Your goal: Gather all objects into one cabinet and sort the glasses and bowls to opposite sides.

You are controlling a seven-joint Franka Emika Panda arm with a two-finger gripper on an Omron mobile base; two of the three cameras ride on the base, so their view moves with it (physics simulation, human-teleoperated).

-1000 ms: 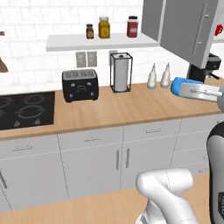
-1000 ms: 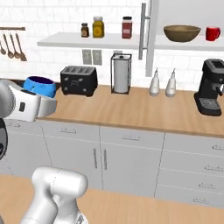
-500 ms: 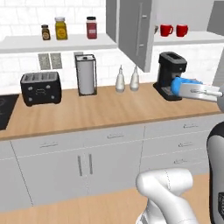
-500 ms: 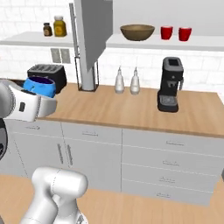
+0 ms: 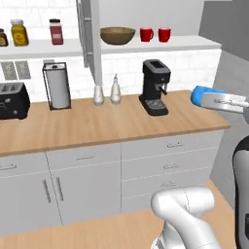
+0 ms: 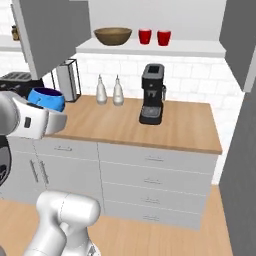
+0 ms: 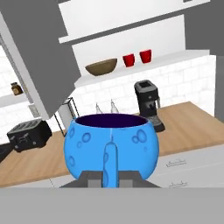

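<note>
Behind the desk (image 5: 112, 124), the whole scene has shifted left: the base drove right. Now the cabinet shelf (image 5: 185, 44) with wooden bowl (image 5: 117, 35) and red mugs (image 5: 155, 34) faces the robot. On the right, the claw (image 7: 109, 175) is clamped on the blue cup (image 7: 111, 143), ready for delivery.

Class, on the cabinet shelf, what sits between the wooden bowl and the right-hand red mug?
The other red mug sits between the wooden bowl and the right-hand mug, clearest in the right base view.
</note>
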